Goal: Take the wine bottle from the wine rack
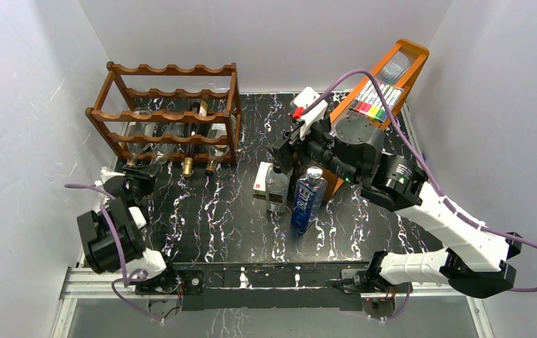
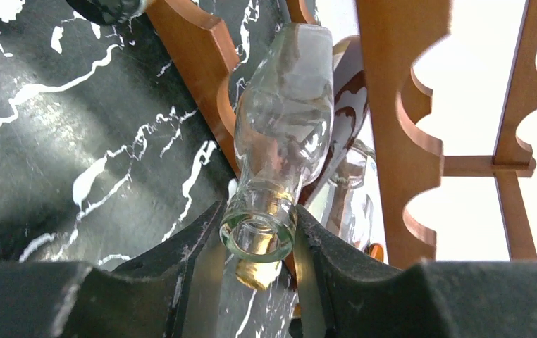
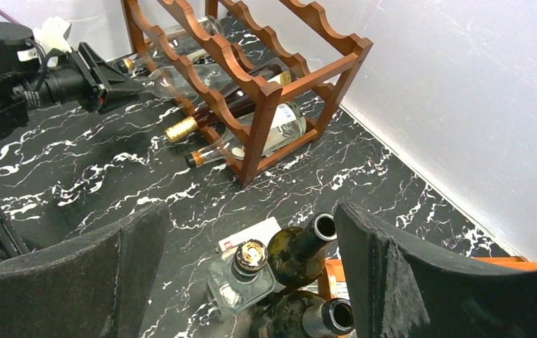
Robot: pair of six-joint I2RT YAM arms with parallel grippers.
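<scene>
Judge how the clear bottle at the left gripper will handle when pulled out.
The bottle looks like empty glass: probably light, but breakable against the rack. Its smooth neck may slip between the left gripper's fingers. Round and lying down, it would likely roll if released.

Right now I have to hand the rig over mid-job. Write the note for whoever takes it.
Left pincer: shut on the neck of the clear wine bottle, just behind its mouth.
Right pincer: open, holding nothing, above the standing bottles by the orange stand.
Clear wine bottle: body lying low in the wine rack, second from the left in the top view, neck pointing toward the arms.
Done: the grasp.
Left: draw the bottle out along its length, clear of the rails, then set it on the table.
</scene>
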